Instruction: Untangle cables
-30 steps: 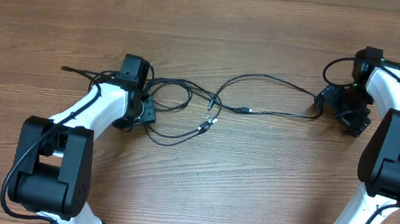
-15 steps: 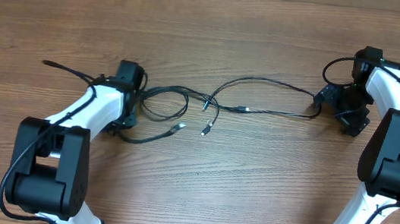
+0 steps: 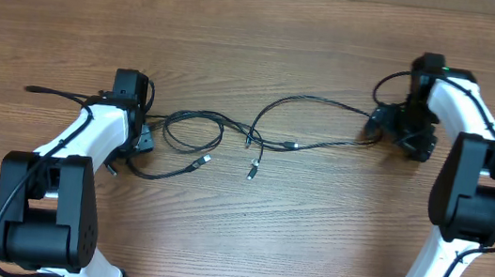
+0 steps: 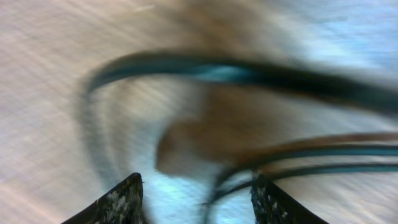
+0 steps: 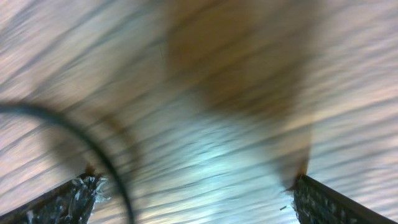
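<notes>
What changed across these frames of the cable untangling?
Both arms moved toward the view's left. The left end effector dragged the left ends of the cables and their loop that way; the strand by the right end effector shifted left too, and the loose plugs slid over the table. Unchanged: cables still crossed mid-table, right end effector wide open.
</notes>
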Controlling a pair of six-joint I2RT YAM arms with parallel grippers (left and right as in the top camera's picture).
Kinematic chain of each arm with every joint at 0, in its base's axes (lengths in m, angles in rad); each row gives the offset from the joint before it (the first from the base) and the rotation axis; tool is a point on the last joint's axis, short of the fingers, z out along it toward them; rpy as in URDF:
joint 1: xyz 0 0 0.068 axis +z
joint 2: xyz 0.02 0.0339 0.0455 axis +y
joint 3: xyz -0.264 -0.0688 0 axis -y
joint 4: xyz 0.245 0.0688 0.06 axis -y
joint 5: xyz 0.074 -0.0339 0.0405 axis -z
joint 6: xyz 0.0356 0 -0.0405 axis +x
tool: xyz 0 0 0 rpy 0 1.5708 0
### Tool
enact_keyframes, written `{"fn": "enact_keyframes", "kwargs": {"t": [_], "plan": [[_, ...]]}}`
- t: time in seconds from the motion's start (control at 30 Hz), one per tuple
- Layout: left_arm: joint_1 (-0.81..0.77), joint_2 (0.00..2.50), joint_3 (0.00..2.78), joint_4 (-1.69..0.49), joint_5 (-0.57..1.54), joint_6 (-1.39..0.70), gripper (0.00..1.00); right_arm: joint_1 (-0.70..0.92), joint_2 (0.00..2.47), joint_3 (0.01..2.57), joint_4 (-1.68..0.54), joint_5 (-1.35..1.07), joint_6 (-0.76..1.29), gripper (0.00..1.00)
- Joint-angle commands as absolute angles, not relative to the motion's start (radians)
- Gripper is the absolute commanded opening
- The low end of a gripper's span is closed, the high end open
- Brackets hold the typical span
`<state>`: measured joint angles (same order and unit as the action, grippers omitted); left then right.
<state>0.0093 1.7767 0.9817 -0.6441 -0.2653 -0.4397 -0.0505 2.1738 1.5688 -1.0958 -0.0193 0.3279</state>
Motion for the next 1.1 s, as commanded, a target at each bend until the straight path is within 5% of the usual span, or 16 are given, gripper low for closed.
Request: {"fn": "enact_keyframes", "kwargs": {"t": [0.0, 0.57, 0.73, 1.07], "plan": [[-0.002, 1.832, 0.936, -0.610, 0.074, -0.335, 0.57, 0.020, 2.300, 1.498, -1.050, -0.188, 0.282, 1.00], [-0.170, 1.832, 0.941, -0.531, 0.158, -0.238, 0.60, 0.276, 2.300, 1.498, -1.024, -0.184, 0.043, 1.00], [-0.172, 1.821, 1.032, -0.676, 0.157, -0.239, 0.72, 0.334, 2.300, 1.498, -1.007, -0.175, 0.020, 1.00], [-0.173, 1.763, 1.311, -0.928, 0.156, -0.355, 0.75, 0.360, 2.300, 1.498, -0.989, -0.173, 0.020, 1.00]]}}
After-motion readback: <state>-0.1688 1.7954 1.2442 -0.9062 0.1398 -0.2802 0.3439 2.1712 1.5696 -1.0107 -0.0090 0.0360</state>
